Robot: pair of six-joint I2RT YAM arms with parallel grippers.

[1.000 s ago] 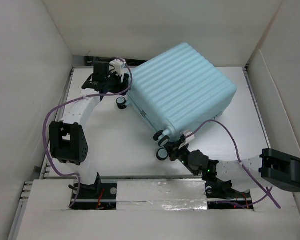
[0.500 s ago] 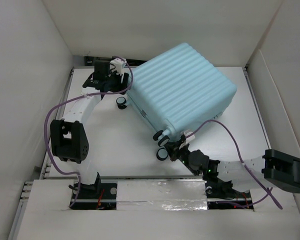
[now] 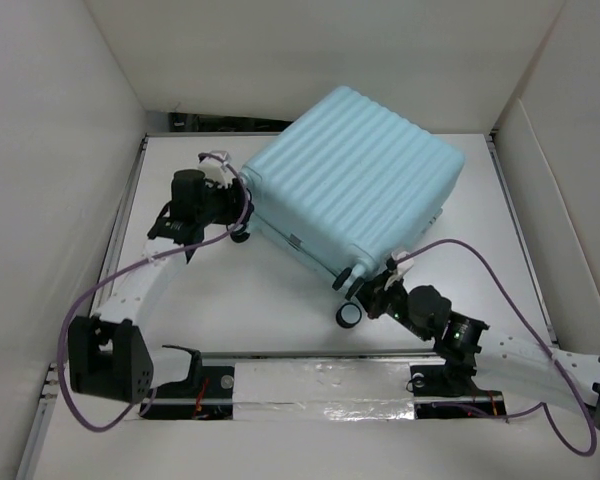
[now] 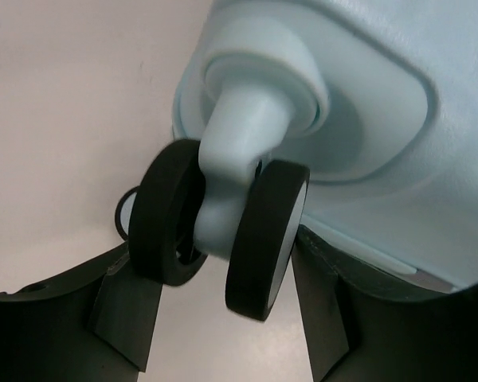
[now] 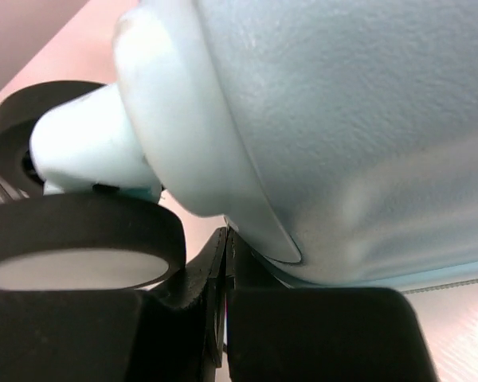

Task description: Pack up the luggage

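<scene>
The luggage (image 3: 352, 178) is a pale aqua ribbed suitcase lying closed on the white table (image 3: 250, 300). My left gripper (image 3: 233, 214) is at its left corner. In the left wrist view the gripper (image 4: 227, 322) is open, with a black-and-white twin caster wheel (image 4: 223, 227) between its fingers (image 4: 127, 318). My right gripper (image 3: 373, 288) is at the suitcase's near corner, beside another caster (image 3: 348, 316). In the right wrist view its fingers (image 5: 183, 294) are pressed together under the shell (image 5: 342, 135), next to a caster wheel (image 5: 80, 239). The lining is hidden.
White walls (image 3: 60, 150) box in the table on the left, back and right. The arm bases (image 3: 310, 385) sit along the near edge. Purple cables (image 3: 470, 262) loop from both arms over the table.
The suitcase has turned a little and shifted. My left gripper has come from the back left corner down to the left caster. My right arm has swung right, staying at the near corner.
</scene>
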